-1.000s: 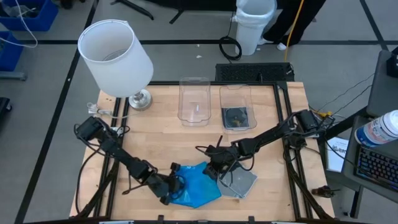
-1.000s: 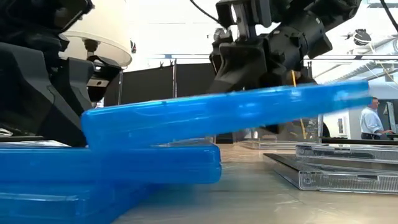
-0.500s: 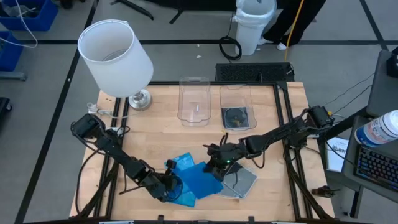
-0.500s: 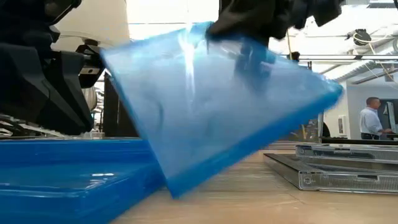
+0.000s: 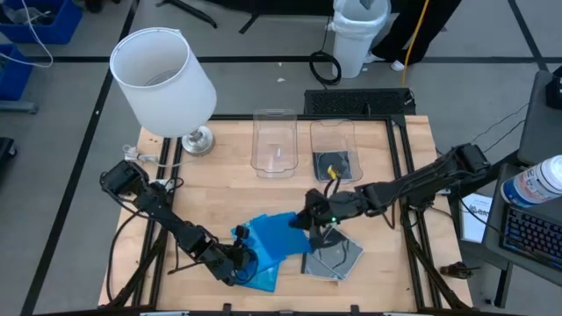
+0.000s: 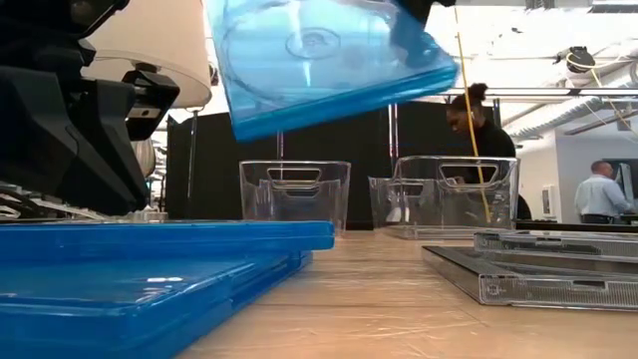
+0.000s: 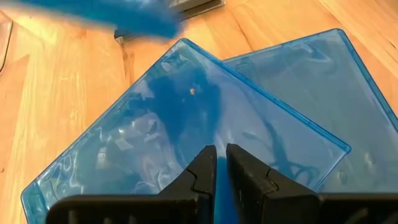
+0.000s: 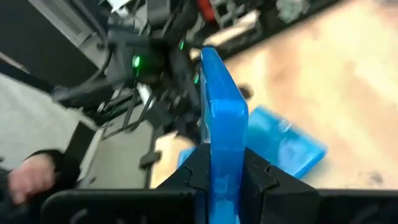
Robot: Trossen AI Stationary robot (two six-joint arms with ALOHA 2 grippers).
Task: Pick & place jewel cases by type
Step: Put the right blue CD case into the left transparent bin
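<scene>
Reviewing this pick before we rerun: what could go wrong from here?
1. The right tool pinches the lifted blue case only at one edge, so it may slip or swing.
2. The left tool rests shut on the blue stack; moving could drag it.
3. The grey cases lie just to the right.

We see a wooden table (image 5: 219, 175) with a dark metal frame along its edges. Toward its far side stand two clear plastic bins side by side: the left bin (image 5: 274, 143) and, just beside it, the right bin (image 5: 335, 151), which has something dark lying on its bottom. At the far left corner a lamp with a large white shade (image 5: 162, 82) stands on a round silvery base (image 5: 197, 140). Beyond the table a white waste bin (image 5: 360, 35) sits on the grey floor, with a coiled black cable (image 5: 325, 68) next to it. In the low view we make out a person in dark clothing (image 6: 477, 125) behind the bins and another person in a light shirt (image 6: 598, 193) farther off.
</scene>
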